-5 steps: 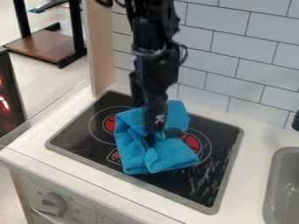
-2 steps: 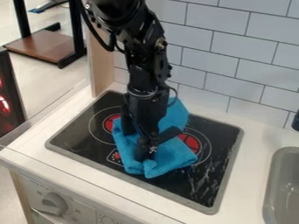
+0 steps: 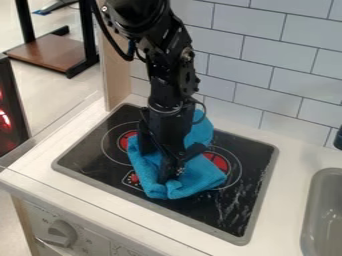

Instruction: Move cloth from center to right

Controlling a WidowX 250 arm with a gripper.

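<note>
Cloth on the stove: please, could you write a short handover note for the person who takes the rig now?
Gripper: down at the cloth; whether it has a grip, I cannot tell.
Cloth: bunched on the middle of the black stovetop, partly over the red burner marks.
Done: gripper is at the cloth.
Left: secure the cloth, move it right, release.

Camera view: seen from above and in front of the counter (image 3: 286,200), looking down at a slant. The line of sight runs obliquely across the stove top (image 3: 200,210) toward the tiled wall (image 3: 254,55) behind it. The range is close: the stove top lies whole at the middle, the sink (image 3: 327,220) is cut by the right edge, the front knob (image 3: 61,233) sits lower left, and floor (image 3: 60,95) appears upper left.
</note>
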